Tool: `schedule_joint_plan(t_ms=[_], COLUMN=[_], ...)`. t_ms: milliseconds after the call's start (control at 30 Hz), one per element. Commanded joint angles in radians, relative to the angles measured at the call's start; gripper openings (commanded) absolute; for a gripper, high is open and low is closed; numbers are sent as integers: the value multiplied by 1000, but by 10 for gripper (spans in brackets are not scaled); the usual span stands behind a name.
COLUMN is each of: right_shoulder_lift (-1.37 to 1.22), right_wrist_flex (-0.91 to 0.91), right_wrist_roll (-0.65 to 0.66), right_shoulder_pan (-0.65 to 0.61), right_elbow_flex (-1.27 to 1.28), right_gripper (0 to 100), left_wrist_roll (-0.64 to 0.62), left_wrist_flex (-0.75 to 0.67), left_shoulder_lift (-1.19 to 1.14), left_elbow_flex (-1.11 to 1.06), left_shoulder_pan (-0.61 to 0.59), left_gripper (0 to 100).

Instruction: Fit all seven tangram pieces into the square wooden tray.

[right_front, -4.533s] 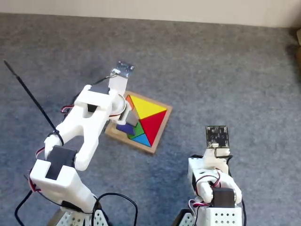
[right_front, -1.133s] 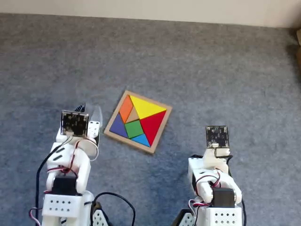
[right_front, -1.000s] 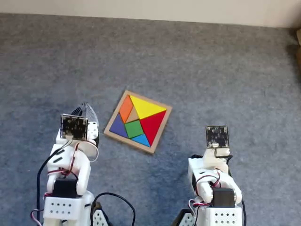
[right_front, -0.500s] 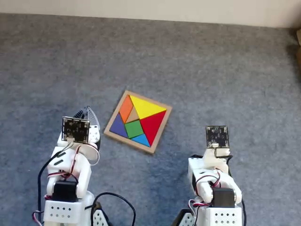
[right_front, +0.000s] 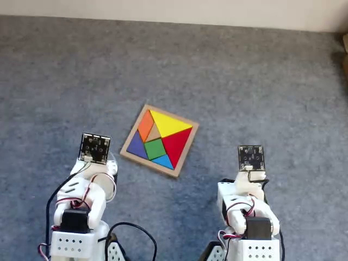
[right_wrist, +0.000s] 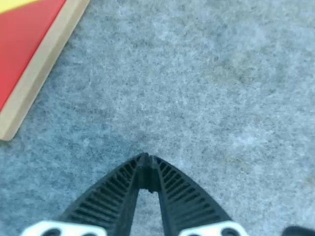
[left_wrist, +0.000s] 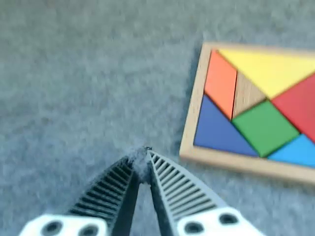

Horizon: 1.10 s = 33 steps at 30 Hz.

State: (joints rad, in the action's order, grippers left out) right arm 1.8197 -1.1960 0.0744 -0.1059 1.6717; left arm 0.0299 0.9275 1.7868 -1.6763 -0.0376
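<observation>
High view: your square wooden tray [right_front: 147,163] sits turned diamond-wise on the grey carpet [right_front: 261,81], ahead of and between the left arm [right_front: 81,201] and the right arm [right_front: 247,212]. 7 pieces sit in it: yellow triangle [right_front: 169,124], red triangle [right_front: 178,144], orange parallelogram [right_front: 145,125], green square [right_front: 155,148], dark blue triangle [right_front: 136,148], light blue triangle [right_front: 163,161], bare wood triangle [right_front: 154,133]. Your left gripper [left_wrist: 142,164] is pinched together and empty, over carpet near the tray's edge. Your right gripper [right_wrist: 146,172] is pinched together and empty too, near a tray corner.
</observation>
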Motion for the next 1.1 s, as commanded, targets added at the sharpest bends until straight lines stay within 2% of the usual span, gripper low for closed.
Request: schedule_joint_plan(t_ms=[0, 267, 433, 533, 600, 800, 1067], right_shoulder_lift=[5, 5, 2, -5, 4, 4, 5], right_wrist_flex=[4, 35, 31, -4, -36, -41, -45], right_wrist_roll=[-11, -11, -11, -11, -11, -5, -5], right_shoulder_pan=[12, 5, -7, -77, -114, -116, -116], right_elbow_flex=[110, 113, 116, 117, 117, 117, 117], right_gripper=[5, 5, 5, 5, 5, 5, 5], left_wrist_roll=[-2, -2, 0, 2, 48, 169, 173], left_wrist_flex=[98, 278, 292, 310, 333, 379, 393], left_shoulder_lift=[35, 35, 35, 35, 35, 35, 35], left_elbow_flex=[-21, -21, -21, -21, -21, -21, -21], left_shoulder_pan=[15, 10, 8, 10, 12, 8, 10], left_gripper=[17, 14, 14, 14, 14, 14, 14])
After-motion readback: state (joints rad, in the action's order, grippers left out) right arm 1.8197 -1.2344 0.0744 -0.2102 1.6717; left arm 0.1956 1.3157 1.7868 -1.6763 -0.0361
